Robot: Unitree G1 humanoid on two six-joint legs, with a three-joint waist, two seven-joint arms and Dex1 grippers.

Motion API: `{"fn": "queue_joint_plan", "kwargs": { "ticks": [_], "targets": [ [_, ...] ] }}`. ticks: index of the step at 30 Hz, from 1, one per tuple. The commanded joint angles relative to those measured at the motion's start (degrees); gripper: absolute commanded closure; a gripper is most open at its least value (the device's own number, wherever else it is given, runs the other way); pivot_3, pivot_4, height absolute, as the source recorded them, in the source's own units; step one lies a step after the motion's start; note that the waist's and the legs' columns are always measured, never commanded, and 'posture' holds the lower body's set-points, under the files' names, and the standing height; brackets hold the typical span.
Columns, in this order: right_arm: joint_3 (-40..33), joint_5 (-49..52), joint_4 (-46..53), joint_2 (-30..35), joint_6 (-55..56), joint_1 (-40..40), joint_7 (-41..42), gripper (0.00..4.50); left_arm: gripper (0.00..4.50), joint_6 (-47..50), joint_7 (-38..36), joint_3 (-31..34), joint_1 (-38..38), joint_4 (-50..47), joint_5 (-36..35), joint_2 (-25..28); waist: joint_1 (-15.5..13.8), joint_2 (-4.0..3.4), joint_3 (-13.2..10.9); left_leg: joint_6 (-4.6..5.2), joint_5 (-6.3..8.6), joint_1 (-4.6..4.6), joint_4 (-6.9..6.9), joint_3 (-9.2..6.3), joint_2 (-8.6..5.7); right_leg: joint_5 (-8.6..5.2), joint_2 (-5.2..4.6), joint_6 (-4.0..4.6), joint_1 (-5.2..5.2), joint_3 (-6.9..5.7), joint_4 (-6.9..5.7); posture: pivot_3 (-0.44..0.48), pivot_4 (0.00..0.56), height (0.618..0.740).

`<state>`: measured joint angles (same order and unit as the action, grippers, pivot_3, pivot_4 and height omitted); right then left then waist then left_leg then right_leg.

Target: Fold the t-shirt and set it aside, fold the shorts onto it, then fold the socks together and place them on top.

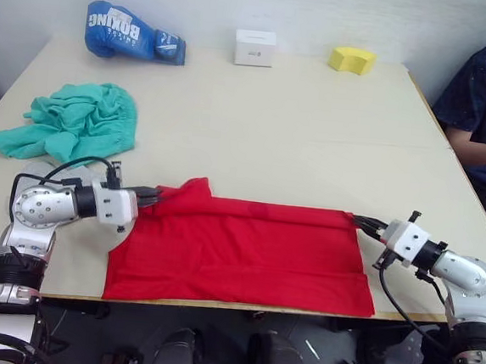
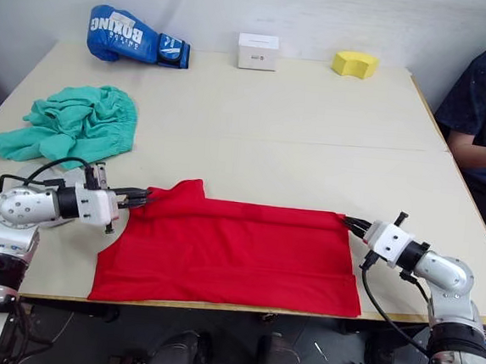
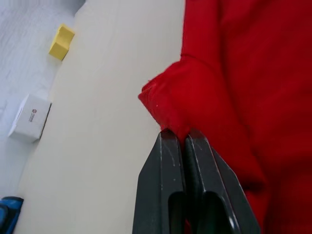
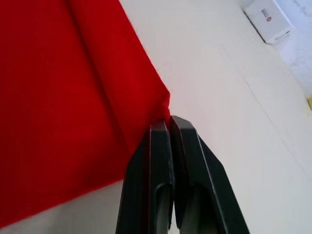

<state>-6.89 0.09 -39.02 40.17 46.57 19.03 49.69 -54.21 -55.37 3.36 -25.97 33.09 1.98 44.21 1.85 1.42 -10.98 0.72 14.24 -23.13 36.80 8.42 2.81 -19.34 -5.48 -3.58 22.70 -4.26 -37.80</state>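
Stretching across the counter's near edge, the t-shirt lies flat, its far corners pinched by the left tool and right tool, both clamped closed. Farther left sit the crumpled shorts; a boxing glove, white box and yellow sponge line the far edge.

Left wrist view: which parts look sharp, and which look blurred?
Left wrist view: the t-shirt fold and the left gripper fingertips look fairly sharp; the yellow block and white box farther off look soft. Left eye view: light is even, without glare.
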Motion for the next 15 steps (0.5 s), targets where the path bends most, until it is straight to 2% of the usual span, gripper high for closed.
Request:
{"fn": "queue_joint_plan", "kwargs": {
  "ticks": [1,6,7,15],
  "targets": [
    [-0.21,-1.76,-0.63,1.11,4.47,-0.47,-4.41,4.45,4.5,-9.96,3.89,-0.78,0.38,2.07,4.38,2.93,0.0,0.0,0.0,0.01,0.01,0.0,0.0,0.01,0.0,0.0,-0.01,0.0,0.0,0.0,0.0,0.0,0.15,0.74],
    [0.62,-6.02,-1.91,2.28,8.97,-1.59,-9.84,4.45,4.5,-21.76,11.08,-2.01,-0.06,5.9,13.7,5.53,0.0,0.0,0.0,0.06,0.04,0.01,-0.04,0.01,0.0,0.0,-0.01,0.0,-0.01,0.0,0.03,0.0,0.15,0.74],
    [0.9,-6.88,-1.9,2.59,9.82,-1.97,-10.81,4.45,4.5,-23.26,12.33,-2.32,-0.16,6.37,15.16,5.84,-0.01,0.0,0.0,0.37,0.22,0.01,-0.05,0.01,0.0,0.0,-0.02,0.0,-0.01,0.0,0.04,0.0,0.15,0.74],
    [3.29,-12.54,-2.43,5.17,15.53,-3.83,-16.79,4.45,4.5,-25.57,22.67,-2.49,-0.09,9.45,25.4,9.06,0.1,0.0,0.0,0.42,0.25,0.02,-0.07,0.04,0.0,0.0,-0.01,0.0,0.0,-0.01,0.04,0.0,0.15,0.74]
  ]
}}
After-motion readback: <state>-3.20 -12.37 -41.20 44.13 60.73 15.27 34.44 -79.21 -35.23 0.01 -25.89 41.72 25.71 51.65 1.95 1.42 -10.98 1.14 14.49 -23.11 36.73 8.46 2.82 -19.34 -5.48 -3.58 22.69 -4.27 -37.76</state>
